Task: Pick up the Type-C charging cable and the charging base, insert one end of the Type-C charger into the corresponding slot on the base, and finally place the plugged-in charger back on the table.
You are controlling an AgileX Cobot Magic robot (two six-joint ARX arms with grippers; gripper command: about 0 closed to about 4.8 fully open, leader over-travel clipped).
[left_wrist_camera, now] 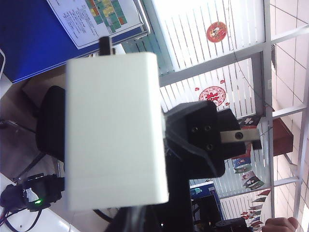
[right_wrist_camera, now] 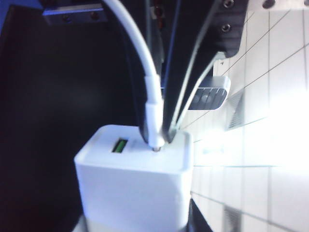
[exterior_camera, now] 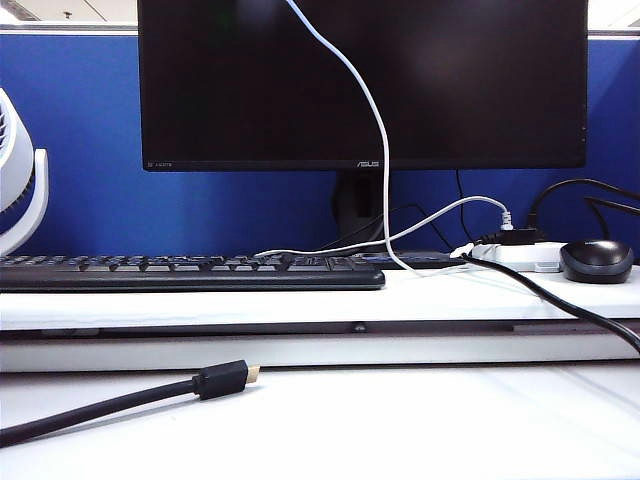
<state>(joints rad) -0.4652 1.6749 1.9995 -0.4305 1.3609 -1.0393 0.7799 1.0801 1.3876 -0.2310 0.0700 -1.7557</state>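
The charging base [left_wrist_camera: 113,125], a white block, fills the left wrist view, and my left gripper [left_wrist_camera: 120,137] is shut on it, one black finger [left_wrist_camera: 193,137] showing beside it. In the right wrist view the base [right_wrist_camera: 133,188] shows its port face with a green-lined slot. My right gripper [right_wrist_camera: 157,131] is shut on the white plug of the Type-C charging cable [right_wrist_camera: 130,29]. The plug's metal tip meets that face; how deep it sits I cannot tell. In the exterior view the cable [exterior_camera: 380,150] hangs from above to the table's ledge [exterior_camera: 450,295]. Neither gripper shows there.
On the ledge lie a black keyboard [exterior_camera: 190,270], a white power strip [exterior_camera: 520,257] with black plugs, a black mouse [exterior_camera: 597,260] and a pale grey cable [exterior_camera: 440,215]. A monitor [exterior_camera: 360,80] stands behind. A black gold-tipped cable [exterior_camera: 222,380] lies on the table [exterior_camera: 420,430].
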